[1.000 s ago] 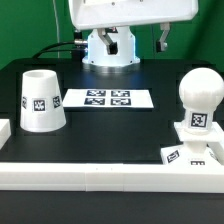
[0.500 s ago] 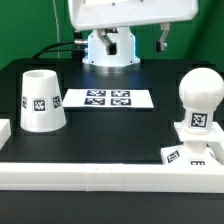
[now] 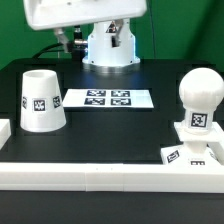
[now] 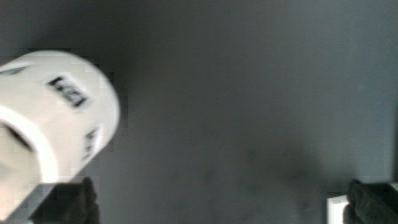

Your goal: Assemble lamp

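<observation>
The tapered white shade (image 3: 42,98) stands with its wide end down at the exterior view's left, a tag on its side. It also shows in the wrist view (image 4: 54,110), off to one side of the jaws and not between them. The rounded bulb (image 3: 198,98) stands upright on the flat square base (image 3: 188,152) at the exterior view's right. My gripper (image 4: 217,205) is open with its dark fingertips (image 4: 63,205) wide apart over bare dark table, holding nothing. In the exterior view the white hand body (image 3: 80,12) and its fingers show, high above the back left.
The marker board (image 3: 105,99) lies flat at the middle back. A long white rail (image 3: 100,175) runs along the front edge, and a short rail piece (image 3: 4,130) sits at the left. The arm's base (image 3: 110,45) stands at the back.
The hand has swung from the top middle toward the exterior view's left, to above the shade's side. The shade, bulb and base have not moved.
</observation>
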You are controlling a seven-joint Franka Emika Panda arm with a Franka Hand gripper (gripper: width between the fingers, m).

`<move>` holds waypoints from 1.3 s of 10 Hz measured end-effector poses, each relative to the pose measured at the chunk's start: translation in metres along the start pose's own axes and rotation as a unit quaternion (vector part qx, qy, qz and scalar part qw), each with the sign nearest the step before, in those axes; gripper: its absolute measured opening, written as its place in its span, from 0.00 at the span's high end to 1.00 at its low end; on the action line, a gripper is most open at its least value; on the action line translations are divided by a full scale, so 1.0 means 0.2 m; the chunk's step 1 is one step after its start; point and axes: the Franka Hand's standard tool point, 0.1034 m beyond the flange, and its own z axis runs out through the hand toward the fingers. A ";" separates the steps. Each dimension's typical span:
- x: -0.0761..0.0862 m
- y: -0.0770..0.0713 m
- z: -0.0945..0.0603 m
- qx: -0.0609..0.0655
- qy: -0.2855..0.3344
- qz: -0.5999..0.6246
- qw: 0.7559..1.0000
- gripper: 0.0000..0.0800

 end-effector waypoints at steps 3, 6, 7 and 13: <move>0.02 0.13 0.03 -0.005 -0.003 -0.017 1.000 0.13; 0.04 0.13 0.05 -0.007 -0.005 -0.019 1.000 0.13; 0.03 0.13 0.05 -0.007 -0.005 -0.019 1.000 0.13; 0.05 0.19 0.20 -0.018 -0.018 -0.037 0.999 0.13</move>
